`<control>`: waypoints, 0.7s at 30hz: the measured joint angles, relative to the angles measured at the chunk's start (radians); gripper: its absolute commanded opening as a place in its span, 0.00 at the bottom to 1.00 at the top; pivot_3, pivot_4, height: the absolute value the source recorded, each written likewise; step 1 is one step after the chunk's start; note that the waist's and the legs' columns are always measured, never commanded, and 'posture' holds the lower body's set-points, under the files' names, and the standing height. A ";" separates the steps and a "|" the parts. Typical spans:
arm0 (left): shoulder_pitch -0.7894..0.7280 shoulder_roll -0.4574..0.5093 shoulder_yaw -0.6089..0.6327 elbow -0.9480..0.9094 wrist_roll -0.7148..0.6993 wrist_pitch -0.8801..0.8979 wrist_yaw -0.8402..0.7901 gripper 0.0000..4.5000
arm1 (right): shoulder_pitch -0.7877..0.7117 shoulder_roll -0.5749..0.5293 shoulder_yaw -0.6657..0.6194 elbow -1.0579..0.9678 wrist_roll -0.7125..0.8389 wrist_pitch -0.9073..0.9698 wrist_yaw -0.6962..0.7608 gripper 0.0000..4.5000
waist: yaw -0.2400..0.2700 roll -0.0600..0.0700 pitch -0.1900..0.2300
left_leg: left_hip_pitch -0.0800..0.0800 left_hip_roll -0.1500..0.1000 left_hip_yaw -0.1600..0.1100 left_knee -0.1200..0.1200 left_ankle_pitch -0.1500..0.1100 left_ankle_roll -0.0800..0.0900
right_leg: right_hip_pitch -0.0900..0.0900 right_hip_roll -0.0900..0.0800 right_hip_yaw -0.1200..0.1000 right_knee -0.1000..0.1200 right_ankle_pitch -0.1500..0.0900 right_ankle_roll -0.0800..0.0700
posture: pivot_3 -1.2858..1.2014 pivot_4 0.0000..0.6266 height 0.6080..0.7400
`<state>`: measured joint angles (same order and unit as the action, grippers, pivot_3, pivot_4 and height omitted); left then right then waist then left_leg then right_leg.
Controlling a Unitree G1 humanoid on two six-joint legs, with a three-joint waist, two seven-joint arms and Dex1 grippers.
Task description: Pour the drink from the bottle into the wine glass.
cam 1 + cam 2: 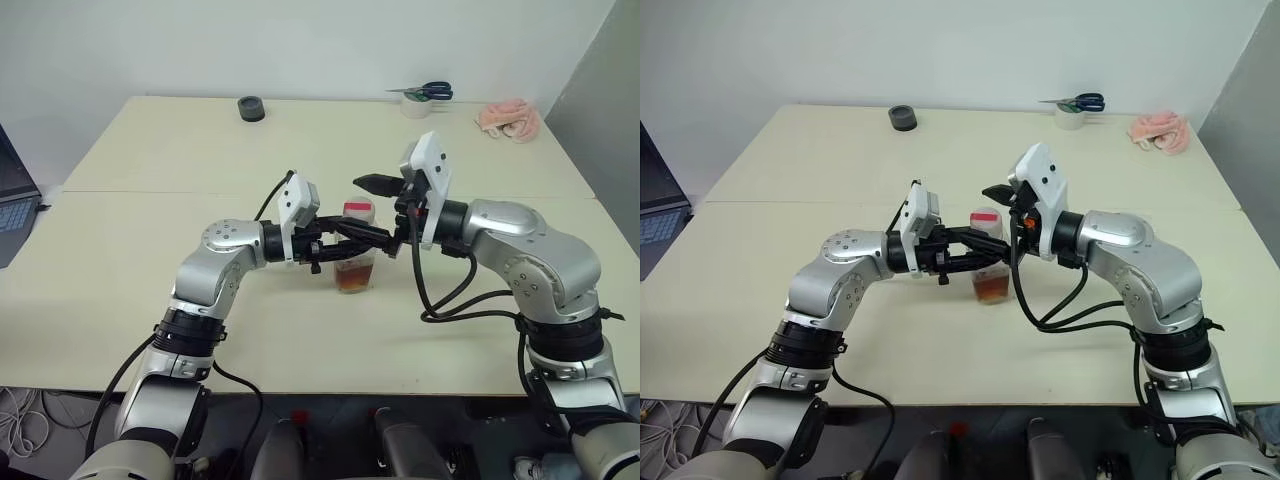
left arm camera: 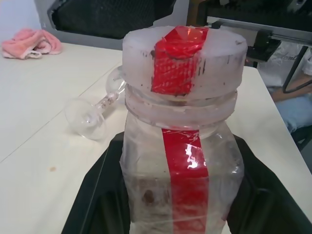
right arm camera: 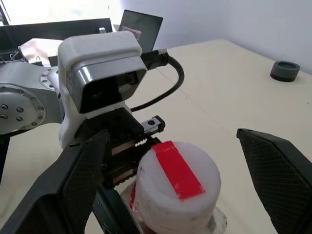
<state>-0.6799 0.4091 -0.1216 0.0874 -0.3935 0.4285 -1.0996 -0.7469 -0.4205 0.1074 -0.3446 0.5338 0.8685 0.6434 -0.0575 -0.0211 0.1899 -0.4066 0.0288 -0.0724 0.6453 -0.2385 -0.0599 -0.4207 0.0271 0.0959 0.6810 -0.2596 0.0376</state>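
Observation:
A small clear bottle stands at the middle of the table, with a whitish cap and a red strip running over cap and body. A little brownish drink sits at its bottom. My left gripper reaches in from the left and is shut on the bottle's body, one finger on each side. My right gripper comes from the right, level with the cap and open, with its fingers standing wide of the cap on both sides. The clear wine glass lies on its side on the table beyond the bottle.
A black roll lies at the far edge of the table. Scissors rest on a white tape roll at the back right, near a pink cloth. A laptop sits off the left edge. A person's sleeve shows beyond the table.

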 measured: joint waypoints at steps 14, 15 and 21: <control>0.000 0.001 0.000 0.000 0.000 0.000 0.000 0.43 | -0.014 0.023 0.001 0.066 -0.040 -0.011 -0.034 1.00 | 0.000 0.000 0.000 | 0.000 0.000 0.000 0.000 0.000 0.000 | 0.000 0.000 0.000 0.000 0.000 0.000 | 0.52 0.24 1.00; 0.000 0.001 0.000 0.000 0.000 0.000 0.000 0.43 | -0.013 0.021 0.000 0.065 -0.039 -0.011 -0.032 1.00 | 0.000 0.000 0.000 | 0.000 0.000 0.000 0.000 0.000 0.000 | 0.000 0.000 0.000 0.000 0.000 0.000 | 0.52 0.24 1.00; 0.000 0.003 0.000 0.000 0.003 -0.001 -0.001 0.43 | 0.006 -0.012 -0.030 0.055 0.001 -0.009 0.016 1.00 | 0.000 0.000 0.000 | 0.000 0.000 0.000 0.000 0.000 0.000 | 0.000 0.000 0.000 0.000 0.000 0.000 | 0.52 0.24 1.00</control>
<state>-0.6798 0.4124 -0.1216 0.0874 -0.3910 0.4279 -1.1010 -0.7405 -0.4320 0.0770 -0.2894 0.5349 0.8597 0.6596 -0.0574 -0.0211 0.1899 -0.4067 0.0288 -0.0724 0.6451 -0.2385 -0.0599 -0.4207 0.0271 0.0959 0.6807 -0.2595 0.0374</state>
